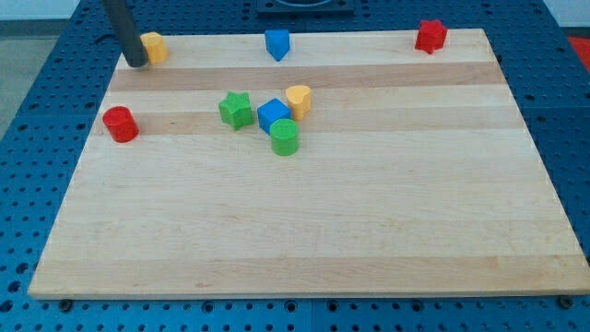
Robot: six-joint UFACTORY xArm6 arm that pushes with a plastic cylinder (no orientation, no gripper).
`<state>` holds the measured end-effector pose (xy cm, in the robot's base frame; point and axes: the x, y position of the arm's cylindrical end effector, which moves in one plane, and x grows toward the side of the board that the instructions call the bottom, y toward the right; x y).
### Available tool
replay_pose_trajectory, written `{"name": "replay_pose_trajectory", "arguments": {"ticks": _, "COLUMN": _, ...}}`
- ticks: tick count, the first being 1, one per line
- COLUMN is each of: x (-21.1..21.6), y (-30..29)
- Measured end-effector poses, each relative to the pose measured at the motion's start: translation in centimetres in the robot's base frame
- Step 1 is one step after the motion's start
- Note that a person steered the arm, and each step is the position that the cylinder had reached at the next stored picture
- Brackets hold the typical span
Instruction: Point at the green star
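The green star [236, 109] lies on the wooden board [304, 240], left of the middle. A blue cube [273, 114] sits just to its right, with a yellow heart [298, 99] and a green cylinder [285, 136] touching or nearly touching the cube. My tip [135, 64] is at the board's top left corner, far up and to the left of the green star, right beside a yellow block [154, 45].
A red cylinder [120, 124] stands near the left edge. A blue block [277, 42] sits at the top edge in the middle. A red star-like block [430, 35] sits at the top right. Blue perforated table surrounds the board.
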<state>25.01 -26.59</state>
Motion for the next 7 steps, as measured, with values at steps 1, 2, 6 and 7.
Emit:
{"name": "replay_pose_trajectory", "arguments": {"ticks": 1, "x": 0.1, "y": 0.0}}
{"name": "replay_pose_trajectory", "arguments": {"ticks": 2, "x": 2.8, "y": 0.0}}
{"name": "replay_pose_trajectory", "arguments": {"ticks": 6, "x": 9.4, "y": 6.0}}
{"name": "replay_pose_trajectory", "arguments": {"ticks": 7, "x": 11.4, "y": 8.1}}
